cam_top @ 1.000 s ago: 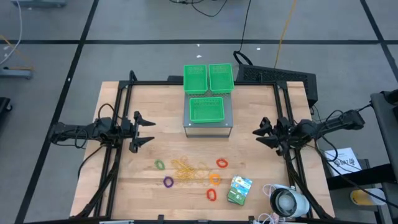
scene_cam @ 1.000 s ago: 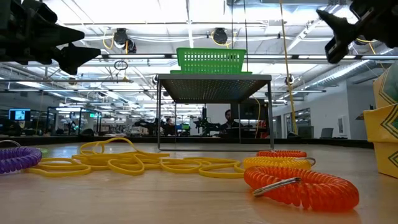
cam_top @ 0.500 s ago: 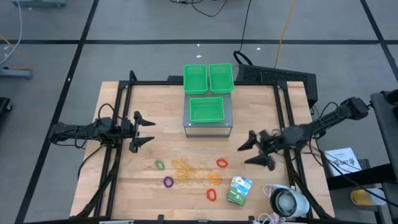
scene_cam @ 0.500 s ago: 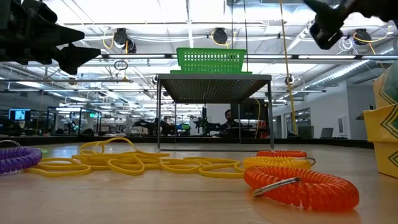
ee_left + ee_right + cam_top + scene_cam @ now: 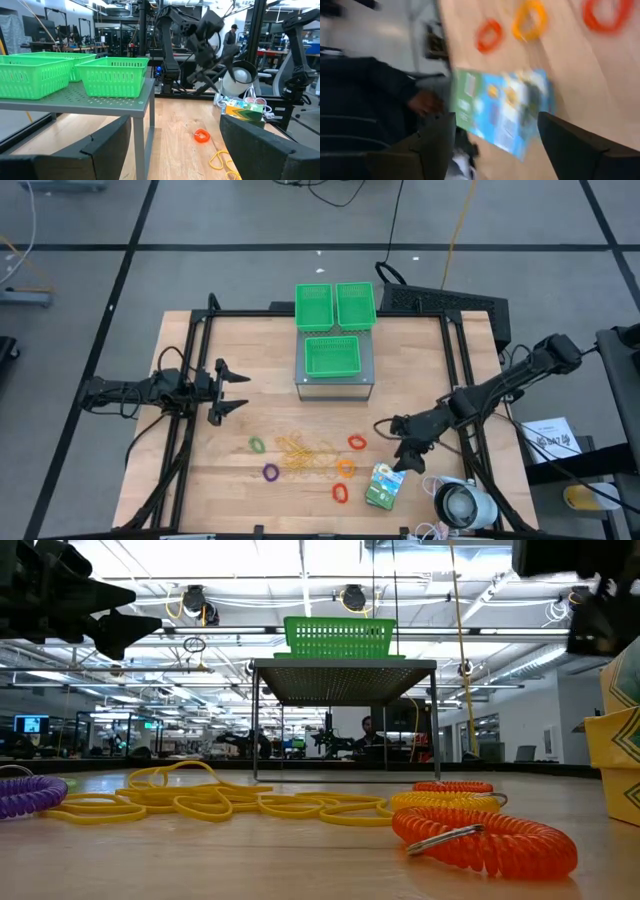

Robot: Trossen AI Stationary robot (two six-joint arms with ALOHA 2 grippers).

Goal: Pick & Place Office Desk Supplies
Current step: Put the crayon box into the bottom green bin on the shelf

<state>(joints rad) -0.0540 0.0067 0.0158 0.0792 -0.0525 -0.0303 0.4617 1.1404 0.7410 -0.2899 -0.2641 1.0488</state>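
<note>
Right gripper [image 5: 397,442]: fingers spread wide, empty, above crayon box [image 5: 384,485], likely lining up a grasp. Left gripper [image 5: 236,387]: open, empty, waiting.

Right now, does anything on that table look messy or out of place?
Mostly the yellow rubber bands: a loose tangle on the wood, with coloured rings scattered round it. The crayon box lies askew near the front edge, beneath the right gripper. The three green bins hold nothing.

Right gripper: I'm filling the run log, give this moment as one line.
right gripper: open, above green-white crayon box | left gripper: open, waiting left side | nothing held
</note>
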